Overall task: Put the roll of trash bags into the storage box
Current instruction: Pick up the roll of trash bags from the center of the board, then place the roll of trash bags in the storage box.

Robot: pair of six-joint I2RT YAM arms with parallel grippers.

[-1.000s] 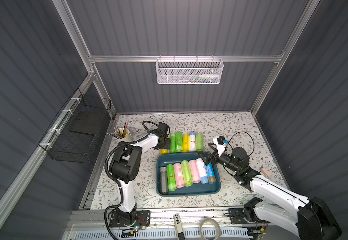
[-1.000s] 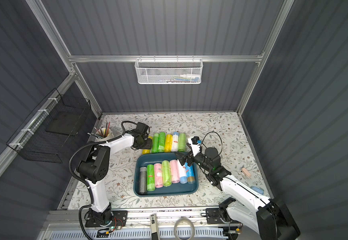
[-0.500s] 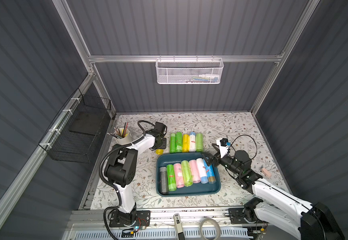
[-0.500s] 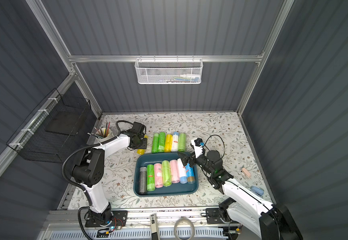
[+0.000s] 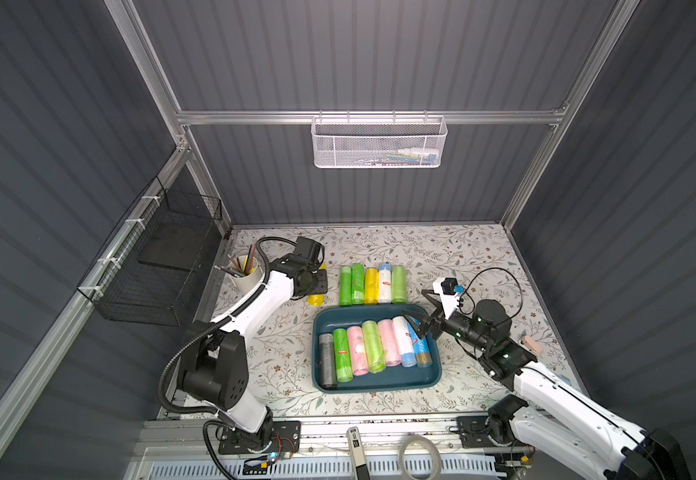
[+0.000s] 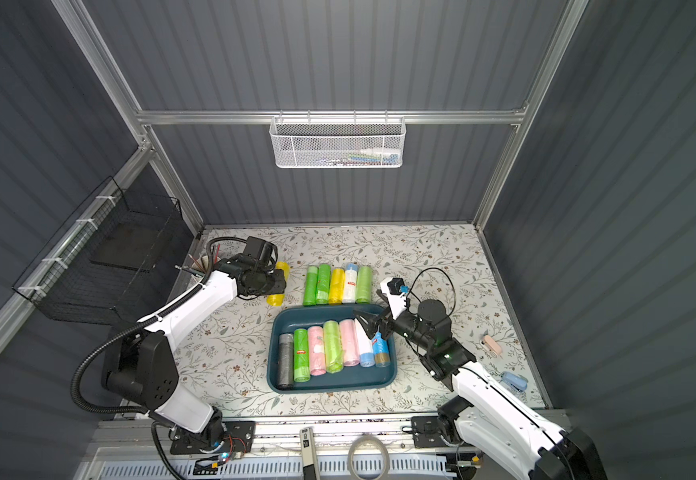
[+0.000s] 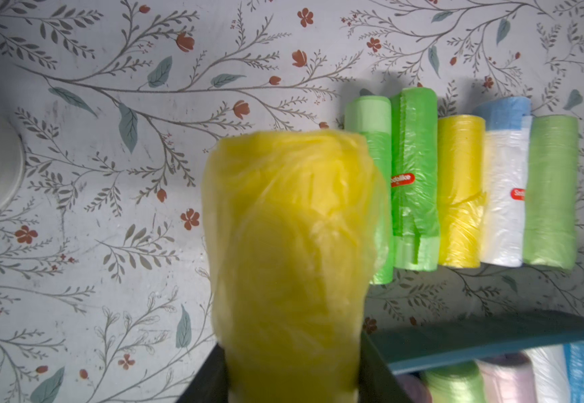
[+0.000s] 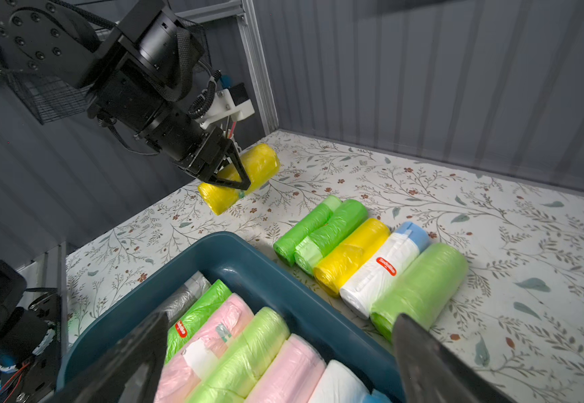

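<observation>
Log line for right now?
left gripper: jaws shut on yellow roll | right gripper: jaws open over storage box | five rolls outside box

On my left gripper (image 7: 290, 343) the fingers (image 8: 236, 174) are matt black. The yellow roll (image 7: 294, 226) is thin, crinkly, glossy plastic film. The storage box (image 8: 248, 251) is smooth, softly shiny plastic; the table cover (image 7: 109, 104) beside it looks matt.

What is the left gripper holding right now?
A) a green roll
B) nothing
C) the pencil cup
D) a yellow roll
D: in the right wrist view the left gripper is clamped on a yellow roll, and the same roll fills the middle of the left wrist view.
</observation>
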